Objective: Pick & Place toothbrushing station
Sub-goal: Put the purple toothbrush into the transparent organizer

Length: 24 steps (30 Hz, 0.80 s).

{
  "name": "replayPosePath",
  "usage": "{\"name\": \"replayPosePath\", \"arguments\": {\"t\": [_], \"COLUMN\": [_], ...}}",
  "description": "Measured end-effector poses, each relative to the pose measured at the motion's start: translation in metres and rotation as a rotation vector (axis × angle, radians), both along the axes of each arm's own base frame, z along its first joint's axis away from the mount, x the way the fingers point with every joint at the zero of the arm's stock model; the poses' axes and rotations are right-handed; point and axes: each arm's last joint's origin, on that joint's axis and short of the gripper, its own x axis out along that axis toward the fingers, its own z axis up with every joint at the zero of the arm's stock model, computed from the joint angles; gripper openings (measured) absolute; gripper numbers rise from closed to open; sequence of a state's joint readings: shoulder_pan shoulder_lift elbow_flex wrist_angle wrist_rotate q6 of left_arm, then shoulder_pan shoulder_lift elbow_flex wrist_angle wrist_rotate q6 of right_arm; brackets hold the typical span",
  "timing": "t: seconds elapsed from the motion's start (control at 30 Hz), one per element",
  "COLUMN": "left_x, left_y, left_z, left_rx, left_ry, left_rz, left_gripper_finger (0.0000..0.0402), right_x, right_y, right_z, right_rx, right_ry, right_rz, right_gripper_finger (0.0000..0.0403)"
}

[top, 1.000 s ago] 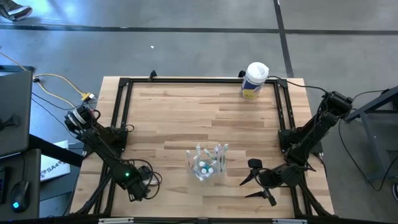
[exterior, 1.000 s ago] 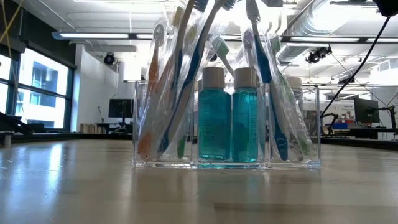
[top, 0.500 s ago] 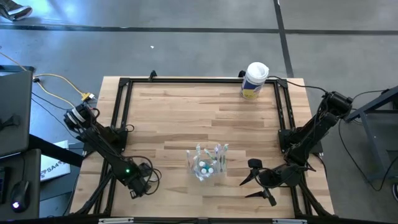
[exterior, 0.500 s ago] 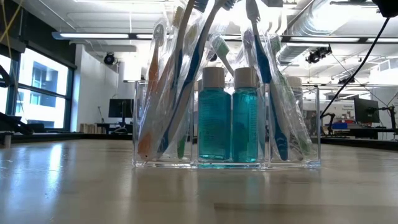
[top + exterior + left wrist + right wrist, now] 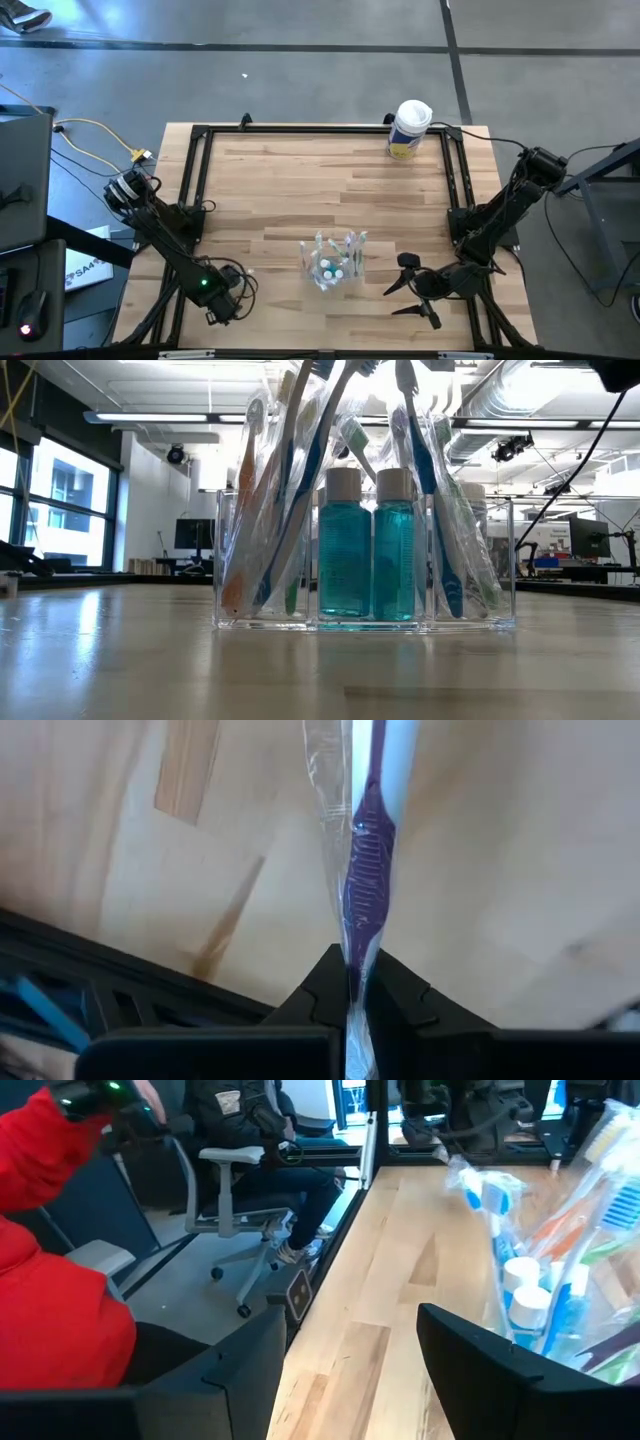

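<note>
Since a second ago the left claw (image 5: 352, 992) has closed: it now pinches a wrapped purple toothbrush (image 5: 365, 880) by its handle, low over the worktop (image 5: 300, 190) at the near left corner. In the overhead view the left arm has shifted slightly along the frame edge; nothing else has moved.

The station (image 5: 334, 260), a clear cup of brushes and blue bottles, stands upright at the middle of the near edge, well apart from the left claw. The right claw (image 5: 412, 288) waits just beside it on the right, fingers spread, holding nothing. The white canister (image 5: 410, 128) stands at the far right edge.

Assessment: one loose brush is gripped and just being lifted, not yet delivered. Carrying it across and dropping it into the cup remains.
</note>
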State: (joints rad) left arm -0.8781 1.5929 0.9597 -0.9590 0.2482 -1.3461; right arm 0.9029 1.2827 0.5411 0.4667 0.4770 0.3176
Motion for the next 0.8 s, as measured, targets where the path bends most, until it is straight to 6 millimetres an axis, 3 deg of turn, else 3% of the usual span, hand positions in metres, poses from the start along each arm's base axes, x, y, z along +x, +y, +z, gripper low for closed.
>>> {"name": "replayPosePath", "arguments": {"t": [0.23, 0.47, 0.57, 0.8], "left_x": [0.011, 0.03, 0.046, 0.079], "left_y": [-0.008, -0.021, -0.032, -0.053], "left_z": [0.049, 0.115, 0.135, 0.169], "left_rx": [0.119, 0.329, 0.356, 0.648], "left_ry": [-0.075, -0.182, -0.376, -0.762], "left_rz": [-0.011, -0.061, -0.186, -0.529], "left_gripper_finger": [0.0013, 0.0013, 0.0013, 0.0013], "right_x": [0.006, 0.009, 0.008, 0.008], "right_y": [-0.006, -0.008, -0.007, -0.007], "right_z": [0.0, 0.0, 0.0, 0.0], "right_rx": [0.001, 0.001, 0.003, 0.006], "right_ry": [0.001, 0.004, 0.007, 0.012], "right_rz": [-0.028, -0.023, -0.008, -0.007], "right_gripper_finger": [0.022, 0.022, 0.022, 0.022]}}
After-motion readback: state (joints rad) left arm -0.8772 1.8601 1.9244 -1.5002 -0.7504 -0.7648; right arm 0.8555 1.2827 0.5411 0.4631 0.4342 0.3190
